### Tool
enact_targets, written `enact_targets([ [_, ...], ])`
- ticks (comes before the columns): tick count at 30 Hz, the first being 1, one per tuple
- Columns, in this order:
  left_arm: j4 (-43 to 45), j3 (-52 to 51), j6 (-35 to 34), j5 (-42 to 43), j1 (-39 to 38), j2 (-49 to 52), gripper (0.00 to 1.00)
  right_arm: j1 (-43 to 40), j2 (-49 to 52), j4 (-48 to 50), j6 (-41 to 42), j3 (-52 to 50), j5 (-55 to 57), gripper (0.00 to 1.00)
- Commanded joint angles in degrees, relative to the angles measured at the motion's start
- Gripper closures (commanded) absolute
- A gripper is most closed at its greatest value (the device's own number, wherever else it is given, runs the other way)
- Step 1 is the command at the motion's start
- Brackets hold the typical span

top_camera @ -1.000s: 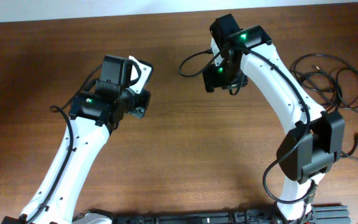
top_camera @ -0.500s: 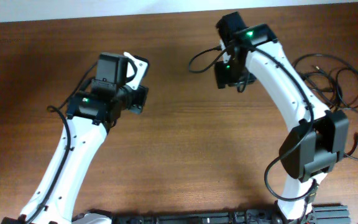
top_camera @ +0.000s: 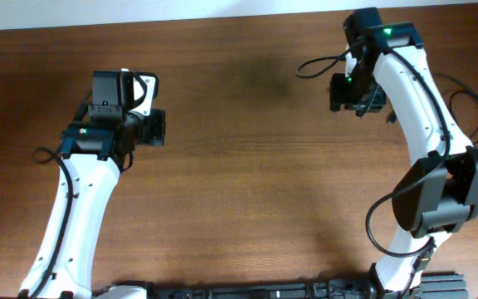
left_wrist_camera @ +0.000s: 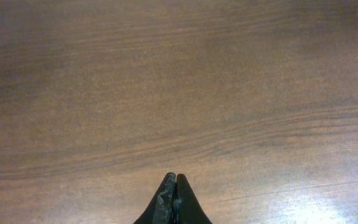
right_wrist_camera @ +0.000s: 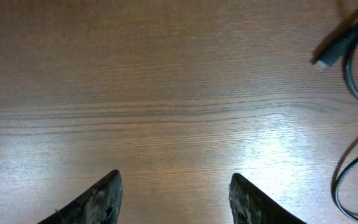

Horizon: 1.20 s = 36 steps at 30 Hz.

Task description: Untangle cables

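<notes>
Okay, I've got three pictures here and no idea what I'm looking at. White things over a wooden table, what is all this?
This is a robot with two white jointed limbs, the left arm and the right arm, working at a brown wooden table. The wide picture is taken from a camera looking straight down from above. The other two come from small cameras on the wrists, each looking past its own dark fingers. The left gripper is shut and holds nothing. The right gripper stands open and is also empty. The only loose things are thin black cables, one with a silver-tipped plug. They lie at the right side of the table, close to the right gripper but untouched.
</notes>
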Motion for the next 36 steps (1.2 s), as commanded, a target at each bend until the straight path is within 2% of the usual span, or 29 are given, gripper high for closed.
enact_targets([
  [1, -1.3, 0.7, -1.0, 0.2, 0.3, -1.0, 0.99, 0.0, -3.8, -0.5, 0.5, 0.4, 0.1, 0.5],
  [4, -1.6, 0.7, -1.0, 0.2, 0.3, -1.0, 1.0, 0.0, -4.8, -0.5, 0.4, 0.4, 0.1, 0.51],
  [9, -2.0, 0.7, -1.0, 0.2, 0.3, -1.0, 0.88, 0.0, -8.0, 0.1, 0.2, 0.4, 0.8, 0.5],
  [16, -2.4, 0.7, -1.0, 0.2, 0.3, -1.0, 0.88, 0.0, -12.7, 1.3, 0.2, -2.2, 2.2, 0.5],
  [21, -2.4, 0.7, -1.0, 0.2, 0.3, -1.0, 0.87, 0.0, -20.2, 6.7, -1.3, -12.2, 2.3, 0.5],
  [24, -2.4, 0.7, -1.0, 0.2, 0.3, -1.0, 0.86, 0.0, -27.6, 12.3, -1.3, -21.9, 2.4, 0.5],
  [29, -2.4, 0.7, -1.0, 0.9, 0.3, -1.0, 0.9, 0.0, -39.1, 18.1, -1.3, -33.9, 2.7, 0.5],
  [36, -2.4, 0.7, -1.0, 0.9, 0.3, -1.0, 0.96, 0.0, -52.2, 17.7, -1.3, -39.6, 6.6, 0.5],
])
